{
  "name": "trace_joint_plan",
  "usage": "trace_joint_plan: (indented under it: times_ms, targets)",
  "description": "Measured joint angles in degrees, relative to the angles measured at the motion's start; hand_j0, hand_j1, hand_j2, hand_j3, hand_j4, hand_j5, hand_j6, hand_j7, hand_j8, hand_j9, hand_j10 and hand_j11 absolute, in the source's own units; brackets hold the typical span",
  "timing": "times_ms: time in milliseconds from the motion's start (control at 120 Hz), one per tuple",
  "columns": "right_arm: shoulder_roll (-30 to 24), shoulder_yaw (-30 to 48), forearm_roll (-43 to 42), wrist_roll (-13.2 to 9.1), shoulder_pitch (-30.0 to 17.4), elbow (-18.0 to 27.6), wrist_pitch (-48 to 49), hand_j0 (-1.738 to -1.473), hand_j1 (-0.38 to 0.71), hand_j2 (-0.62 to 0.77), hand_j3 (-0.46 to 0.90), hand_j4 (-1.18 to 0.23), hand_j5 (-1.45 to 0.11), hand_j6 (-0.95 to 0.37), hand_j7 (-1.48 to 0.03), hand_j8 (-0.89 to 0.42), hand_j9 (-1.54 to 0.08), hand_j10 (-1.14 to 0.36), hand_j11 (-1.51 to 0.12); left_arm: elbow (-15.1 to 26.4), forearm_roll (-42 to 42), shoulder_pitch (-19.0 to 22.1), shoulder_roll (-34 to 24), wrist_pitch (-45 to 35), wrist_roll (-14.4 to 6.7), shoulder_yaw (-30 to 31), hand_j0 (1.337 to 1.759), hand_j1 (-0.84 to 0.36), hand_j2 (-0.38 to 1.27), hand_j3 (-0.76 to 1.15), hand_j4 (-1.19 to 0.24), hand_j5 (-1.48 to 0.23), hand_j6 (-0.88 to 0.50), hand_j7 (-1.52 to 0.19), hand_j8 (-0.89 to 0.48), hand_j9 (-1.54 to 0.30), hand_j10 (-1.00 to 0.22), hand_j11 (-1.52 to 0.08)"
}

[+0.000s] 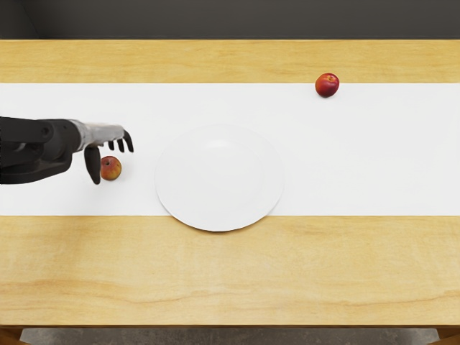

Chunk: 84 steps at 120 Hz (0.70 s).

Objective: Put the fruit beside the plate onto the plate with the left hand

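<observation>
Left hand [108,144], fingers spread, hovers beside the apple [111,168] on the white runner [359,158] across the wooden table [230,273].

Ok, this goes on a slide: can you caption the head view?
Left hand, fingers spread, at the apple beside the white plate; a second apple lies farther off.

Single head view, high, looking steeply down over table [230,273].
</observation>
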<state>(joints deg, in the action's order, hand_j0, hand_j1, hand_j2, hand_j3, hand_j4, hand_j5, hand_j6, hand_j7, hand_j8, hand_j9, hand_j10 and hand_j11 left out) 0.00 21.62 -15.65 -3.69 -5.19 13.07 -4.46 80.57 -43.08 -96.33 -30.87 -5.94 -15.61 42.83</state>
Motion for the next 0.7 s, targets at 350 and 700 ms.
trace_joint_plan:
  times_ms: [350,700]
  targets:
    - [0.0,0.0,0.0,0.0,0.0,0.0,0.02,-1.658,-0.31,-0.01,0.0,-0.04,-0.05,-0.04,-0.05,-0.04,-0.05,-0.04,-0.05,-1.06,0.43,3.04,2.13,-7.08,0.14,0.93,1.658,-0.11,0.08,0.0,-0.38,-0.5,-0.38,-0.5,-0.38,-0.5,-0.38,-0.5]
    - [0.0,0.0,0.0,0.0,0.0,0.01,0.01,-1.658,-0.31,-0.01,0.0,-0.04,-0.05,-0.04,-0.05,-0.04,-0.05,-0.04,-0.05,-0.62,0.44,3.16,2.11,-14.17,0.22,4.99,1.658,-0.11,0.08,0.0,-0.39,-0.5,-0.39,-0.5,-0.39,-0.5,-0.39,-0.5]
